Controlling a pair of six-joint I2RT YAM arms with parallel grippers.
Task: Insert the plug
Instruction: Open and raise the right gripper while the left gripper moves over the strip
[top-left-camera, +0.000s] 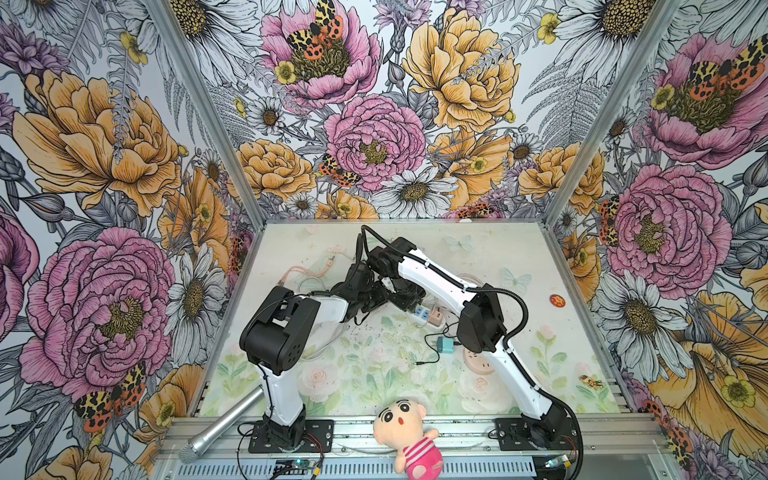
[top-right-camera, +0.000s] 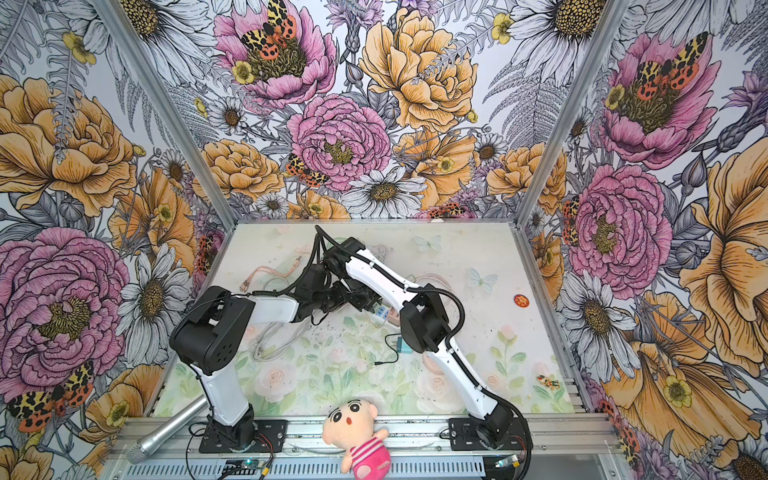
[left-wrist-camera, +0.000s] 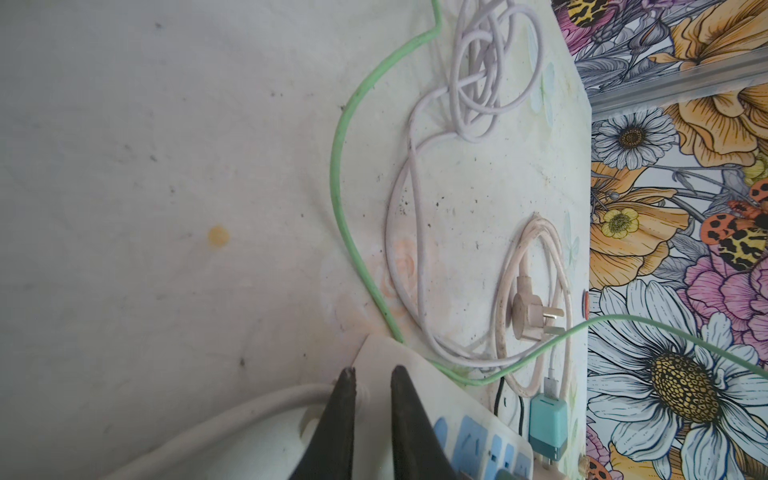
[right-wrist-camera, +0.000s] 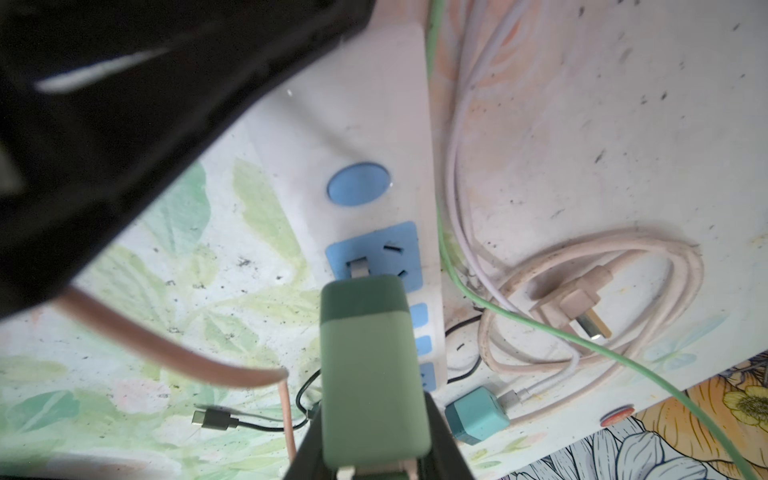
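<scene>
Right gripper (right-wrist-camera: 374, 428) clamps green plug (right-wrist-camera: 372, 365), prong at power strip (right-wrist-camera: 374, 124) socket. Left gripper (left-wrist-camera: 372, 374) narrow over the strip's end; cannot tell if it grips.

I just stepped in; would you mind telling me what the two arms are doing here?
The right gripper holds a green charger at the blue socket of the white power strip. A metal prong is at the slot, but the charger is not yet seated. The left gripper pinches the strip's cable end, apparently steadying it. A teal charger and loose cables lie nearby on the table.
</scene>
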